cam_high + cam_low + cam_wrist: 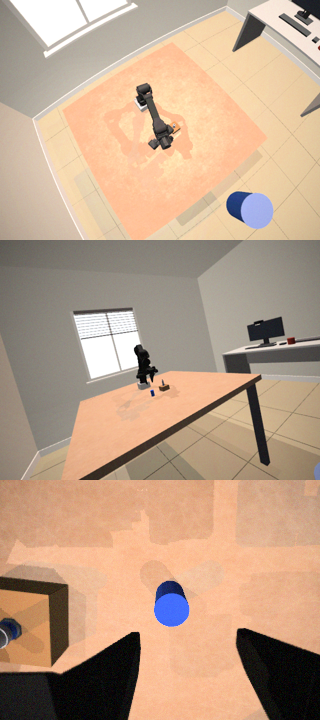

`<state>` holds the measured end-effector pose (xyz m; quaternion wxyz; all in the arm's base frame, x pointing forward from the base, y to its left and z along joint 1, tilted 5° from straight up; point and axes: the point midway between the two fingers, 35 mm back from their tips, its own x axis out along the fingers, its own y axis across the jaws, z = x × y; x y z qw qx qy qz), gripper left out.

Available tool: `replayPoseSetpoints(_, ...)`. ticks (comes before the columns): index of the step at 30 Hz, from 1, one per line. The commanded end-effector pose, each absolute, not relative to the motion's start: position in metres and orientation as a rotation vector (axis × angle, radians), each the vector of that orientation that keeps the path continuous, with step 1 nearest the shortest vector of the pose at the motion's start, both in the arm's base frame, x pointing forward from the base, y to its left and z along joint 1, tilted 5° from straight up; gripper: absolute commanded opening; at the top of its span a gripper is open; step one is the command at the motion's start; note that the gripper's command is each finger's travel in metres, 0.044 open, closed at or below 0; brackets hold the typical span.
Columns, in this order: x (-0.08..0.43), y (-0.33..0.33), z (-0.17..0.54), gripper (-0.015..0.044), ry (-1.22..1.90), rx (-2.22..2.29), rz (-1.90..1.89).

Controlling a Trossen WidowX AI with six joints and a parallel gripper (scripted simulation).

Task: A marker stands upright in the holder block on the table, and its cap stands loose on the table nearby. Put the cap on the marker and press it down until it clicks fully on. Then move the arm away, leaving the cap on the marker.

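My gripper [188, 638] hangs half open, holding nothing, above the blue cap [171, 605], which stands loose around the table's [206, 392] middle, near the holder block [30, 622] and marker [6, 634]. Risk: an off-centre descent lets a finger tip the cap over.

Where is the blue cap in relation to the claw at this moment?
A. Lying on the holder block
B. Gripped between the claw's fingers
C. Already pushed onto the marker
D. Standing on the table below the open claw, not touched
D. In the wrist view the blue cap stands on the table between and beyond the spread fingers of the claw, apart from both, while the marker sits uncapped in the holder block.
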<state>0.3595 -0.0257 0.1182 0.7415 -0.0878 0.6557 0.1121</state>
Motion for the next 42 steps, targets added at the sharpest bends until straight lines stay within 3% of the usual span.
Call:
replayPoseSetpoints(1, 0.357, -0.025, 0.119, 0.0244, 1.456, -0.174, 0.234)
replayPoseSetpoints(6, 0.356, -0.021, 0.085, 0.0244, 1.456, -0.174, 0.234)
replayPoseSetpoints(42, 0.360, -0.017, 0.026, 0.0244, 1.457, -0.173, 0.235)
